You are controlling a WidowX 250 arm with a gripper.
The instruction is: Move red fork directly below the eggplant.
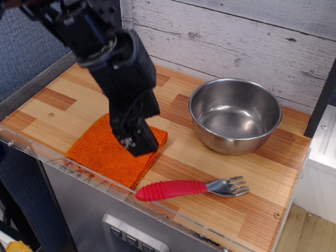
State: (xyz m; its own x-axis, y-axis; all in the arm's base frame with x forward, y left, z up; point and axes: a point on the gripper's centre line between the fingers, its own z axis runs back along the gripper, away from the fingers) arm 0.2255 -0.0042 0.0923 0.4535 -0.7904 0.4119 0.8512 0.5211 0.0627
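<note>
Claw [135, 142] hanging over right part of orange cloth [100, 151], fingers pointing down toward front; they are wide apart. Black arm blocking back-left of wooden table [255, 174]; eggplant hiding behind it, not showing. Steel bowl [235, 115] sitting at back right. Red fork [190, 189] lying near front edge, tines pointing right, apart from claw, to its lower right.

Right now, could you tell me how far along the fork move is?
Nothing looks done yet: the red fork lies untouched near the front edge, right of the orange cloth. In hand: the claw hovers over the cloth. The arm hides the eggplant. Left: grasp the fork, carry it and set it below the eggplant.
</note>
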